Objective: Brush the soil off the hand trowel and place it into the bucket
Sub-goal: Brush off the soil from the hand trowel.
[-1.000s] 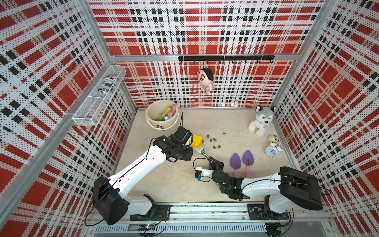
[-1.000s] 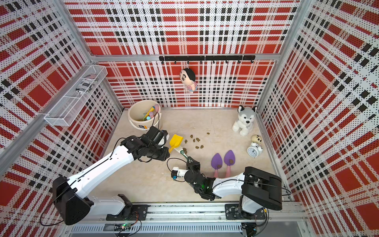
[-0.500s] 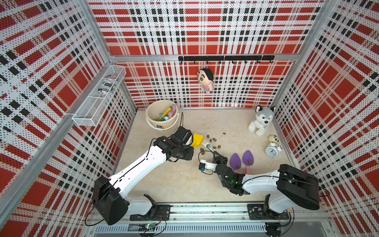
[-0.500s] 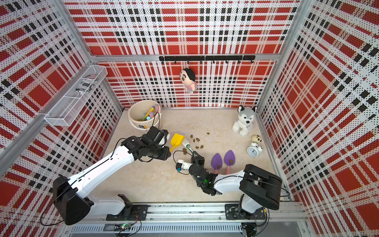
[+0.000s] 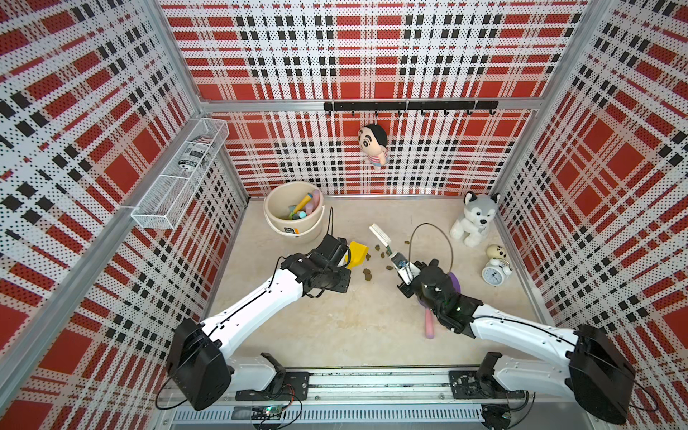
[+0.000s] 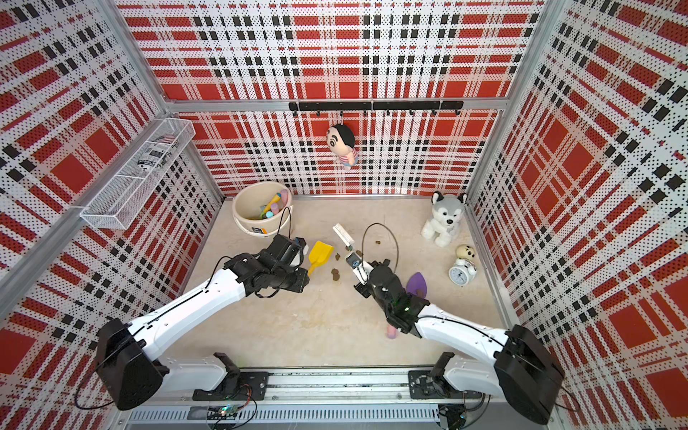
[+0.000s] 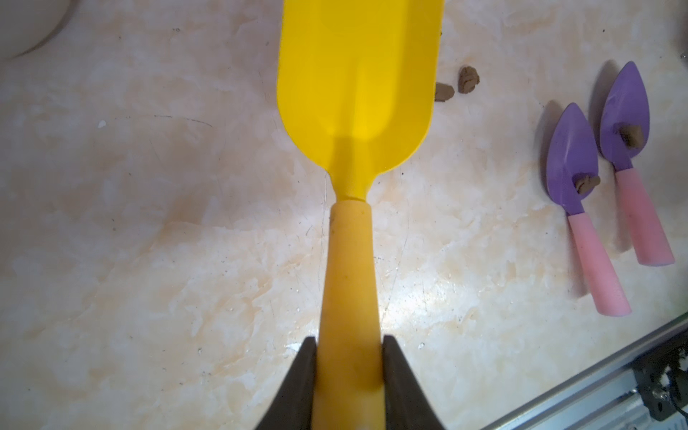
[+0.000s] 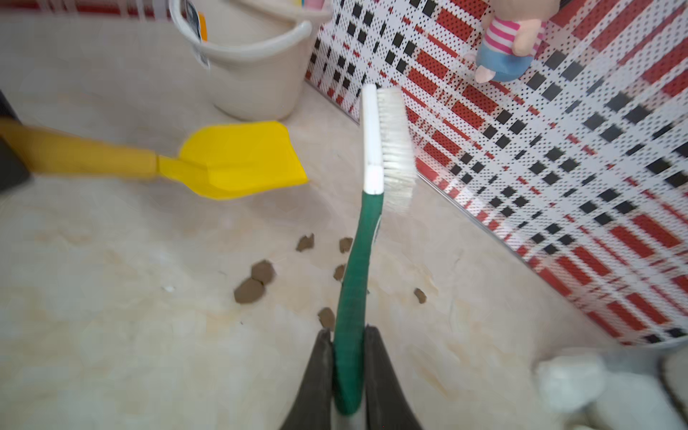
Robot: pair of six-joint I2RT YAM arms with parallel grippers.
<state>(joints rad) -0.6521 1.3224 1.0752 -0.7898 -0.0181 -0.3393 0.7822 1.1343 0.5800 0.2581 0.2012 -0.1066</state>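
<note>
Your left tool (image 7: 350, 338) clamped the clean yellow plastic trowel (image 7: 353, 93), right tool (image 8: 347, 331) the green-handled white brush (image 8: 359, 253); brushing appeared done, round cream bucket (image 5: 309, 231) drop due.

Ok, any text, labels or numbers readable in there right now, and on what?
Nothing can be read for certain.
Label on the can in the wire basket: print too small.
Label on the bucket: too small, blurred.
Dial of the clock: numerals too small.

Yellow plastic hand trowel (image 7: 353, 93), blade bare, held level near the round cream-beige plastic bucket (image 5: 312, 229); small olive-brown soil lumps (image 8: 249, 290) scattered just beside the blade.
</note>
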